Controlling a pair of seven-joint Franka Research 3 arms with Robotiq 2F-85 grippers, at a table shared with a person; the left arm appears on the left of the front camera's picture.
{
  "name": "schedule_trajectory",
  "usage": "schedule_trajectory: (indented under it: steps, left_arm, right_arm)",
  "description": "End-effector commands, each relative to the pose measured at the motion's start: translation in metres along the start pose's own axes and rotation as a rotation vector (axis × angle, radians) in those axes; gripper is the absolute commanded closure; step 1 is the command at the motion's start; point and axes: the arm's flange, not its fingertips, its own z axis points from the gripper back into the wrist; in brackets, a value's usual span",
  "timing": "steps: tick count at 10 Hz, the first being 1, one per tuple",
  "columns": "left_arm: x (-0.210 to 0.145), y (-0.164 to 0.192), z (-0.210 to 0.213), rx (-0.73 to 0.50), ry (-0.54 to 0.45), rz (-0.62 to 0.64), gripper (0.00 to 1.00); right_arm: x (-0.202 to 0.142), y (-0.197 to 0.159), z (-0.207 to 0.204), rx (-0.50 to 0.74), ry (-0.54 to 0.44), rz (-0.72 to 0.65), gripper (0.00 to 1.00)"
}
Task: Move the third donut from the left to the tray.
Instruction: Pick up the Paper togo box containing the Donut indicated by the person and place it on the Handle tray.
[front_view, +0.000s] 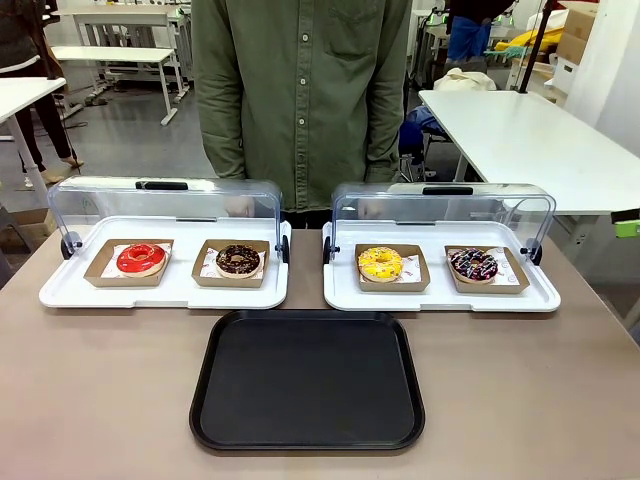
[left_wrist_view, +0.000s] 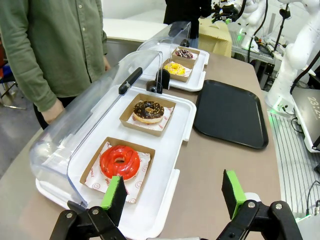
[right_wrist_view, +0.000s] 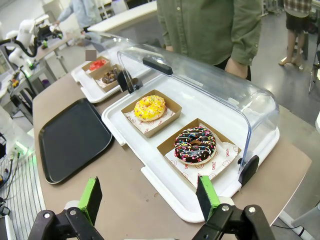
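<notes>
The left end effector (left_wrist_view: 173, 195) hangs over the left end of the surface (front_view: 100, 400), tipped forward so it looks down the row of donuts. Its green-padded fingers (left_wrist_view: 114, 192) stand spread wide with nothing between them. One pad seems to sit above the corner of the red-iced donut's (left_wrist_view: 120, 161) cardboard square, though from this angle I can't tell whether it touches.

The right end effector (right_wrist_view: 148, 197) is posed much the same at the surface's right end, above the bare top just off the near side of the right white tray (right_wrist_view: 165, 192). Its fingers are also set wide apart and hold nothing.

The yellow-iced donut (front_view: 380, 263) rests on its brown cardboard square in the right white tray, in the spot nearer the surface's middle. A chocolate donut with coloured sprinkles (front_view: 473, 264) sits beside it toward the right edge. The clear lid (front_view: 440, 205) of that tray is swung up and back toward the far edge.

The left white tray (front_view: 165, 292), its lid likewise raised, carries the red-iced donut and a dark chocolate donut (front_view: 238, 260).

The black tray (front_view: 308, 380) lies bare at the middle of the near edge, just in front of both white trays.

A person in a green shirt (front_view: 300, 100) stands at the far edge, arms down.
</notes>
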Motion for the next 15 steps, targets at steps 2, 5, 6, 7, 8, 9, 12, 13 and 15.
schedule_trajectory:
  steps: [2,5,6,7,8,9,12,13,15]
  left_arm:
    - [0.0018,-0.0004,0.0008,-0.002,0.006,-0.001,0.00]
    - [0.0018,-0.0004,0.0008,-0.002,0.006,-0.001,0.00]
    - [0.0018,-0.0004,0.0008,-0.002,0.006,-0.001,0.00]
    - [0.0018,-0.0004,0.0008,-0.002,0.006,-0.001,0.00]
    - [0.0018,-0.0004,0.0008,-0.002,0.006,-0.001,0.00]
    - [0.0018,-0.0004,0.0008,-0.002,0.006,-0.001,0.00]
    - [0.0018,-0.0004,0.0008,-0.002,0.006,-0.001,0.00]
    - [0.0018,-0.0004,0.0008,-0.002,0.006,-0.001,0.00]
    - [0.0018,-0.0004,0.0008,-0.002,0.006,-0.001,0.00]
  right_arm:
    - [0.0014,0.0002,-0.0005,0.002,-0.020,0.006,0.00]
    - [0.0014,0.0002,-0.0005,0.002,-0.020,0.006,0.00]
    - [0.0014,0.0002,-0.0005,0.002,-0.020,0.006,0.00]
    - [0.0014,0.0002,-0.0005,0.002,-0.020,0.006,0.00]
    - [0.0014,0.0002,-0.0005,0.002,-0.020,0.006,0.00]
    - [0.0014,0.0002,-0.0005,0.002,-0.020,0.006,0.00]
    - [0.0014,0.0002,-0.0005,0.002,-0.020,0.006,0.00]
    - [0.0014,0.0002,-0.0005,0.002,-0.020,0.006,0.00]
    - [0.0014,0.0002,-0.0005,0.002,-0.020,0.006,0.00]
